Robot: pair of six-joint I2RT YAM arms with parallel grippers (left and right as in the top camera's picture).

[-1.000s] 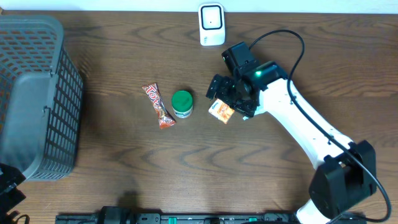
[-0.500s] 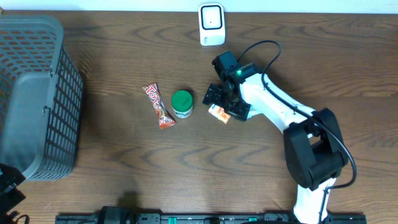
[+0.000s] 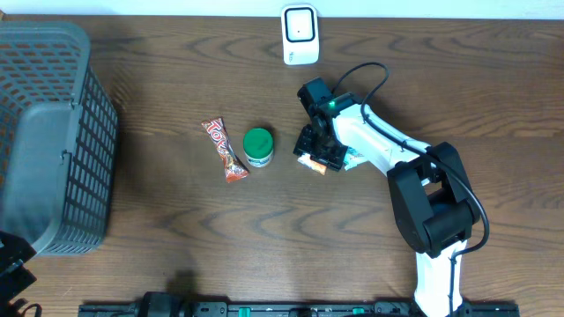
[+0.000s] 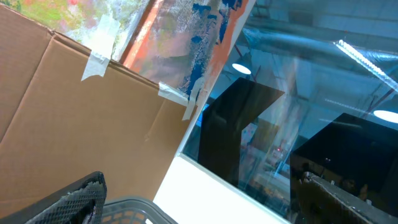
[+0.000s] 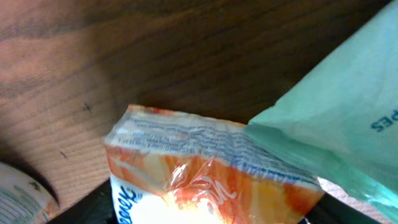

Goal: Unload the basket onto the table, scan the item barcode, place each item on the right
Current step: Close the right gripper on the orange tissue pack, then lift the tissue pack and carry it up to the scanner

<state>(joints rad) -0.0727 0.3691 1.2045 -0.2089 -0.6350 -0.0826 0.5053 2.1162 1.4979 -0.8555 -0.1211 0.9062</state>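
The orange packet (image 3: 310,162) at three o'clock from the green tub (image 3: 257,144) looks light and crinkly, so hold its sides; I cannot tell if the right gripper (image 3: 317,151) pinches it.

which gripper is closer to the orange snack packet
Right. The right gripper is directly over the orange snack packet; the left gripper is far away, past the basket at the table's left edge.

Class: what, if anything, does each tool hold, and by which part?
Left tool: nothing. Right tool sits over the orange packet; a grip cannot be confirmed.
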